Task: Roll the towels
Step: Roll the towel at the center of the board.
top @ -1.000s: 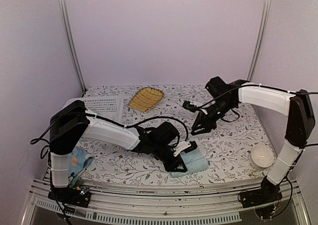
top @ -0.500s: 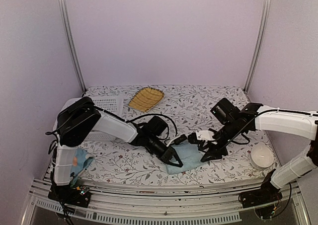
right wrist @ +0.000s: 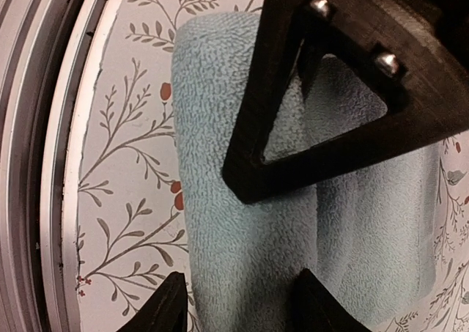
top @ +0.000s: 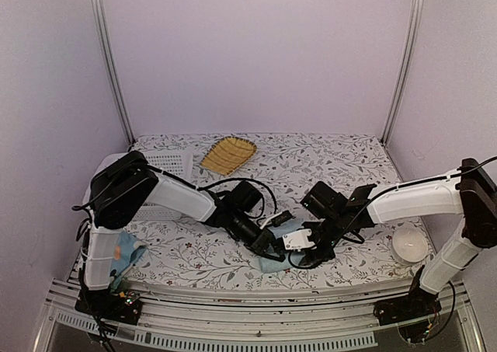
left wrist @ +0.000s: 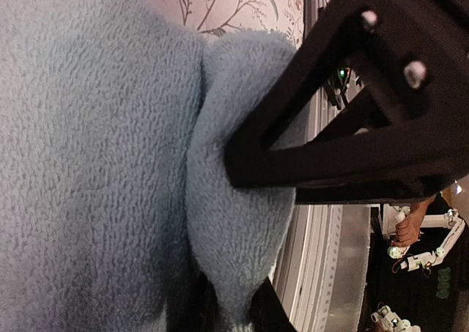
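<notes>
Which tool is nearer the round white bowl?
Right. The right tool is left of the bowl, at the plain light-blue terry towel; the left tool grips it farther left.

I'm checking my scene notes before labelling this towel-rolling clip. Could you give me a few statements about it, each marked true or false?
1. The left gripper pinches a fold of the blue towel. True.
2. The right gripper is shut tight. False: it is open over the blue towel.
3. The printed towel lies inside the yellow tray. False: it lies beside the left arm.
4. The white bowl sits on the right side of the table. True.
</notes>
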